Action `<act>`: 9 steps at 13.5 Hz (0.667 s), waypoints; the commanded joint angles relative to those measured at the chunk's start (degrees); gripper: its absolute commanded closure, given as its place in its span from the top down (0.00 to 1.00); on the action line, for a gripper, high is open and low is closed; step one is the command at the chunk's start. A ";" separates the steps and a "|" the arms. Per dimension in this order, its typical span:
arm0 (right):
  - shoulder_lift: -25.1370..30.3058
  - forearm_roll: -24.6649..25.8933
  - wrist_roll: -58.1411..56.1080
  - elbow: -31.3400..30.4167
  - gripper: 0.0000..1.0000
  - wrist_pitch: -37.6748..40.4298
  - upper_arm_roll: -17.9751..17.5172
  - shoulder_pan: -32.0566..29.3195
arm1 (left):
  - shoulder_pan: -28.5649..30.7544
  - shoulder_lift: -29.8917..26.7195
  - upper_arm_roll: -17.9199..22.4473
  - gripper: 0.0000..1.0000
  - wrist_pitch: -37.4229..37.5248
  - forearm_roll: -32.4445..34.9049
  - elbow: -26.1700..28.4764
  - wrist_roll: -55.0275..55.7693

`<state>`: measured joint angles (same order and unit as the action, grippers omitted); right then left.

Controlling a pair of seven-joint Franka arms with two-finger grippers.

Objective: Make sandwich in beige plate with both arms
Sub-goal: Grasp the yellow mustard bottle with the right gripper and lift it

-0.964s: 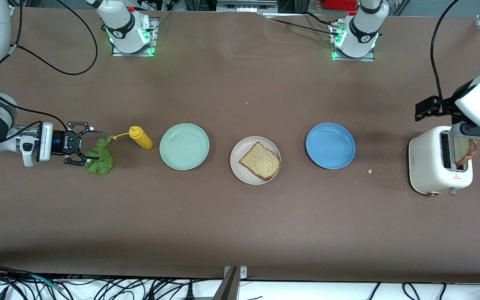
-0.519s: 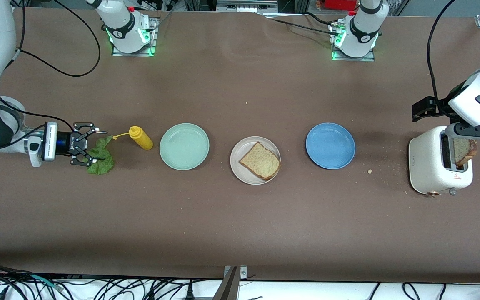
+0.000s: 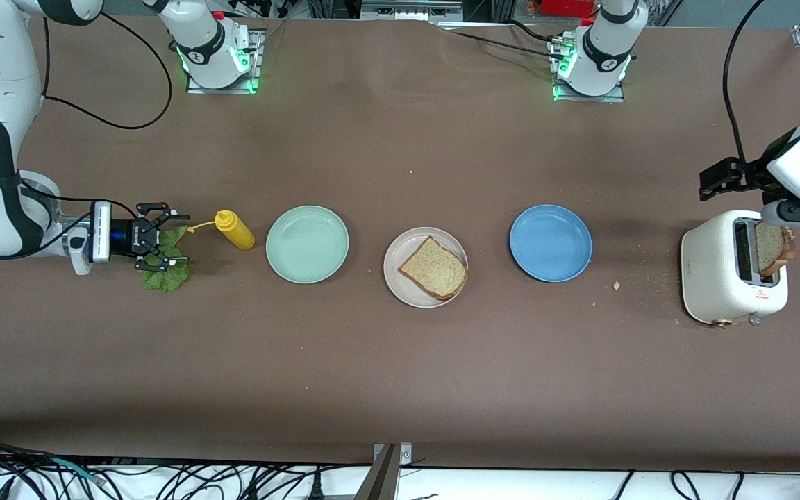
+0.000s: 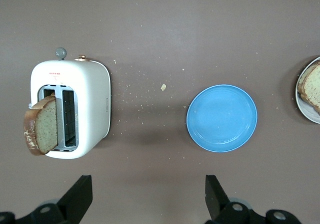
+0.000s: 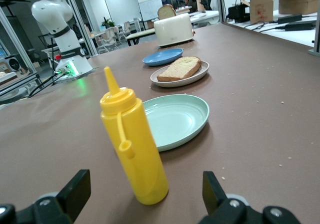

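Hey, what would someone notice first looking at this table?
Three plates in a row: the beige plate in the middle holds one bread slice. At the left arm's end, a second slice stands in a white toaster under the open left gripper. The open right gripper is at a lettuce leaf.

The right gripper (image 3: 167, 244) lies low and level at the right arm's end of the table, fingers spread wide. The left gripper (image 4: 147, 199) hangs raised at the left arm's end, pointing downward, fingers parted.
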<state>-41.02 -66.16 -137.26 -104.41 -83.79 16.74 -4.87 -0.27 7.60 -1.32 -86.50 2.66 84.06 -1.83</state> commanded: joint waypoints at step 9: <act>-5.21 -4.15 -7.93 0.79 0.99 2.49 -2.41 -0.84 | 0.27 -1.89 -0.52 1.00 -0.33 -1.34 1.55 -1.16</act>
<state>-44.55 -68.84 -143.02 -104.39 -82.59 14.90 -5.22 0.01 6.93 -1.72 -86.48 2.53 84.26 -2.30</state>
